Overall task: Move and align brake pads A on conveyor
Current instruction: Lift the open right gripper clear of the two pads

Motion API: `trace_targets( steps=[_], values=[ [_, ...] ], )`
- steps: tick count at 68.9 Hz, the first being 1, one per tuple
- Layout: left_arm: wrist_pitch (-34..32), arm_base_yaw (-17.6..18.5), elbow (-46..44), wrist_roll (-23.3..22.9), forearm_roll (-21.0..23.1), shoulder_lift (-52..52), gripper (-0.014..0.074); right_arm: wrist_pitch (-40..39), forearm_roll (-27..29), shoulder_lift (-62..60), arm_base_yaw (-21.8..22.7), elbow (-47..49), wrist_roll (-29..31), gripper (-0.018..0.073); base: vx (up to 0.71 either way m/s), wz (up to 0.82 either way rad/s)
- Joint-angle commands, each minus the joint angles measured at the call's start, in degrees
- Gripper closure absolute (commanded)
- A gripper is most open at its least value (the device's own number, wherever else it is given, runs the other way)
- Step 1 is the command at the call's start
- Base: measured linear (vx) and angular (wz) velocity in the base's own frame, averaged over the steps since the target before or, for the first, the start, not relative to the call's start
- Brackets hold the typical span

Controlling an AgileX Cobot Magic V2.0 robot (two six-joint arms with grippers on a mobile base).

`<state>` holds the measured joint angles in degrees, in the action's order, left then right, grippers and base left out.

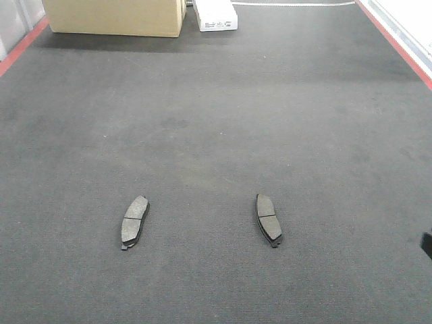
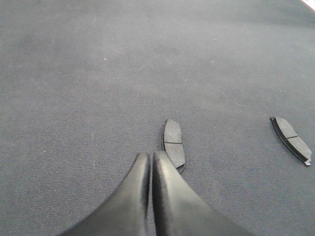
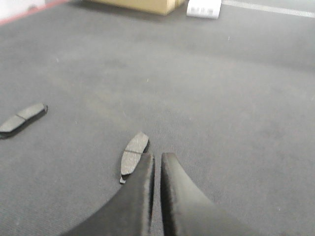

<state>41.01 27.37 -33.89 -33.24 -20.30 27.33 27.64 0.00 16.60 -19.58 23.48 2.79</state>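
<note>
Two brake pads show on the conveyor (image 1: pixel 216 121), both flat, well apart and approx. level w/ each other across the belt. The left brake pad (image 1: pixel 135 221) tips its far end rightward and the right brake pad (image 1: pixel 268 219) tips its far end leftward, so they're not parallel. A cardboard box (image 1: pixel 115 17) and a white box (image 1: pixel 216 15) sit at the far end.

The left gripper (image 2: pixel 150 158) has its fingers pressed together and holds nothing, w/ its tip high above the belt, well short of the left brake pad. The right gripper (image 3: pixel 157 158) is all but closed, only a slit btwn the fingers, and is also empty, high above the belt, well to the right of the right brake pad.

Step in hand, I'd judge: approach for a pick. To do it well:
- Open wide before descending.
- Straddle the pad's short width near the groove.
- Come low w/o digging into the belt, since the pads are thin.
- Set both down parallel.
</note>
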Motion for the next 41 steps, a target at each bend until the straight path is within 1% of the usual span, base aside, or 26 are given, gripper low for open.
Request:
trace_targets(
  steps=[1, 41],
  values=[
    [-3.40, 0.21, -1.45, -0.19, -0.87, 0.31, 0.0603, -4.13, -0.81, -1.13, 0.18, 1.15, 0.36, 0.0564, 0.00, 0.00],
    [-3.40, 0.21, -1.45, -0.19, -0.87, 0.31, 0.0603, -4.14, -0.81, -1.34, 0.18, 1.15, 0.30, 0.0563, 0.00, 0.00]
  ],
)
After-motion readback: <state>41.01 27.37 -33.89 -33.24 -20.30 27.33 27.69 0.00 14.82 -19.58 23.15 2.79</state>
